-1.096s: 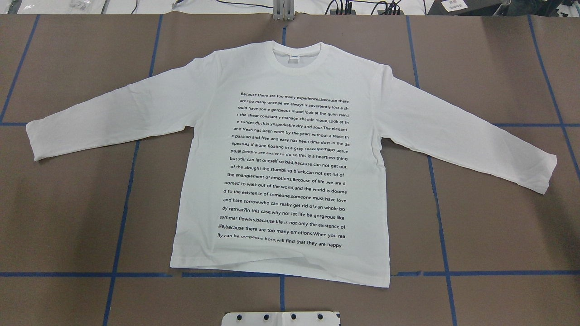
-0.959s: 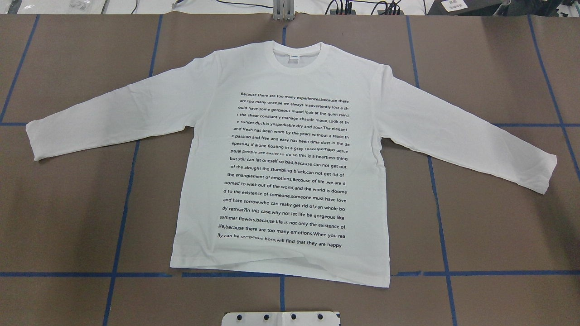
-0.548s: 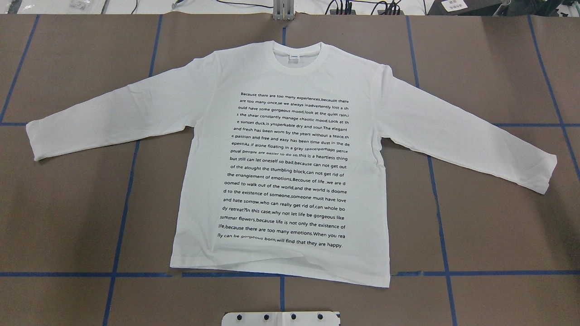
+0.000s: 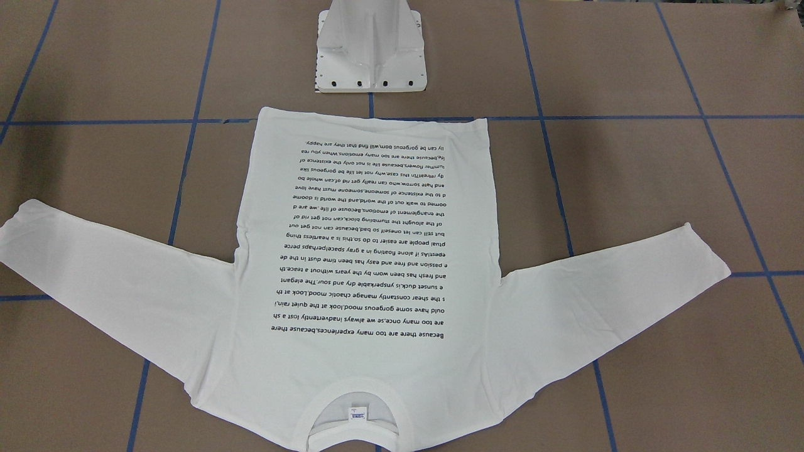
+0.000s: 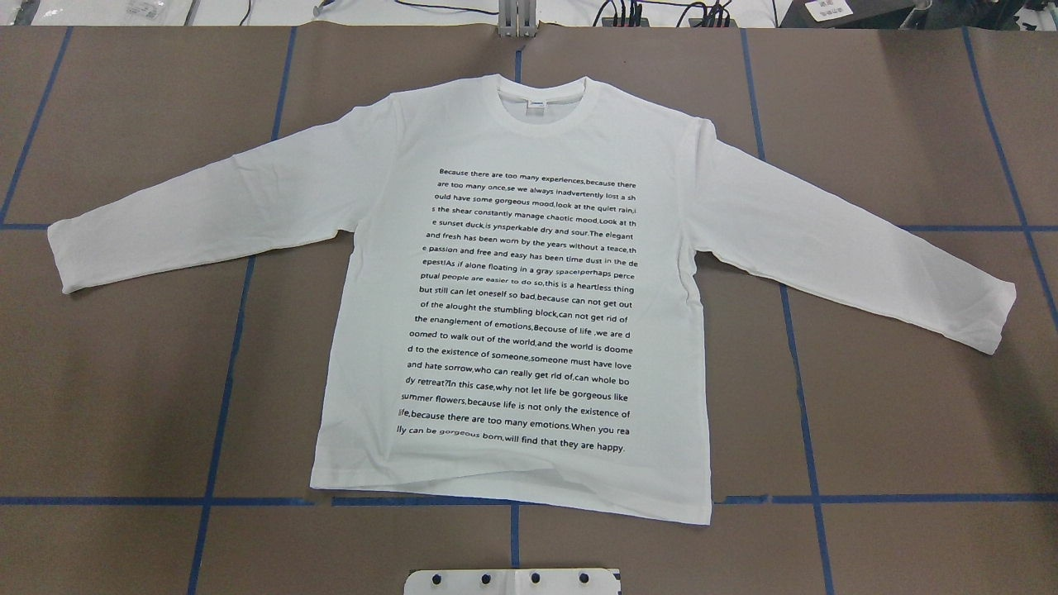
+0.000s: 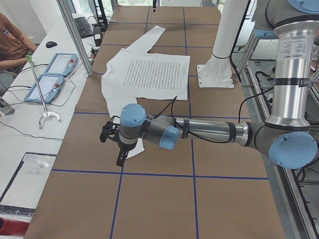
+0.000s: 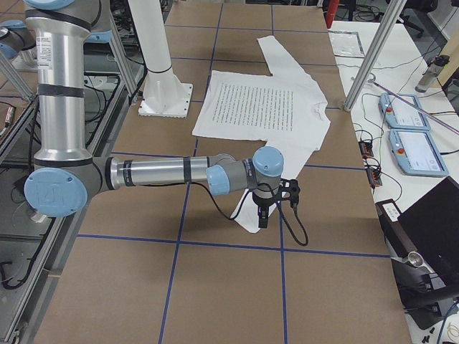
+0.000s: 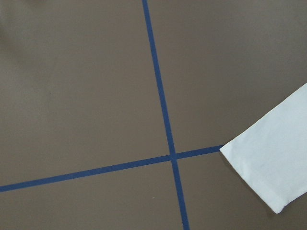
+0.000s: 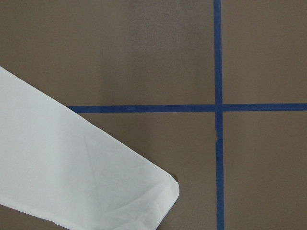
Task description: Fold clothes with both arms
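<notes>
The white long-sleeved T-shirt (image 5: 512, 289) lies flat on the brown table, printed text up, collar (image 5: 543, 106) at the far side and both sleeves spread out. In the front-facing view the T-shirt (image 4: 370, 251) fills the middle. My left gripper (image 6: 120, 160) hangs over the near cuff in the left side view. The right gripper (image 7: 261, 218) hangs over the other cuff in the right side view. I cannot tell whether either is open or shut. The left wrist view shows a sleeve cuff (image 8: 273, 163) at its right edge. The right wrist view shows the other cuff (image 9: 96, 182) at lower left.
The white pedestal base (image 4: 370, 56) stands just behind the shirt's hem. Blue tape lines (image 5: 223, 397) grid the table. Beyond the far edge, control tablets (image 6: 55, 69) and cables lie on a white bench where a person (image 6: 10, 40) sits.
</notes>
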Robot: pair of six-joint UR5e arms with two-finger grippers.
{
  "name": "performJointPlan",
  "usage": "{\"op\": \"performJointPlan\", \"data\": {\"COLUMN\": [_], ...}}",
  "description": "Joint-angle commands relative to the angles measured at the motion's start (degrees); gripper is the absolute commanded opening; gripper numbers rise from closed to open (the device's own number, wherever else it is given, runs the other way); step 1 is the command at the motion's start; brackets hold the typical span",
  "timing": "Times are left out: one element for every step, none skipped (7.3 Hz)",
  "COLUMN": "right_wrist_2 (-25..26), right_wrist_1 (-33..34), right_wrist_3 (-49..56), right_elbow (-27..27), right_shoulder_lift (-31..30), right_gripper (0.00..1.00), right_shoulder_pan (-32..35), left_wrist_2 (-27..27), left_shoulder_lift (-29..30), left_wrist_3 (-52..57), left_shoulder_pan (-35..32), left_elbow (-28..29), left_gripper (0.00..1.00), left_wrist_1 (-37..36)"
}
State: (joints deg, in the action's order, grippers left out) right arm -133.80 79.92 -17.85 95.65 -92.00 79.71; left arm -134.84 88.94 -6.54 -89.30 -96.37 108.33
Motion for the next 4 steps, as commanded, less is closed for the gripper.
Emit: {"op": "performJointPlan", "data": {"right_wrist_2": [1.7,1.8,1.7,2.2], "right_wrist_1": [-1.7,-7.9,-16.0,-19.8], "right_wrist_3": [-3.4,-8.7,-16.2,-23.0], "right_elbow": [-2.6,-5.8,-8.9,-11.7], "right_shoulder_lift": [0.2,0.3,0.2,0.4], "right_gripper": [1.00,1.00,0.99,0.89], "right_shoulder_pan": [-2.3,-3.0,-5.1,-7.4], "left_wrist_2": [-2.8,-2.2,-2.3,-2.3], "left_shoulder_lift": [0.1,0.3,-0.3,-0.4], "left_wrist_3": [-2.1,-3.9,-3.8,-3.9], "left_shoulder_pan": [2.7,3.3,3.4,3.4], "left_elbow": [-1.5,-1.6,-1.7,-1.5], "left_gripper": [1.00,1.00,1.00,1.00], "left_wrist_1": [-0.5,-0.3,0.1,0.2]}}
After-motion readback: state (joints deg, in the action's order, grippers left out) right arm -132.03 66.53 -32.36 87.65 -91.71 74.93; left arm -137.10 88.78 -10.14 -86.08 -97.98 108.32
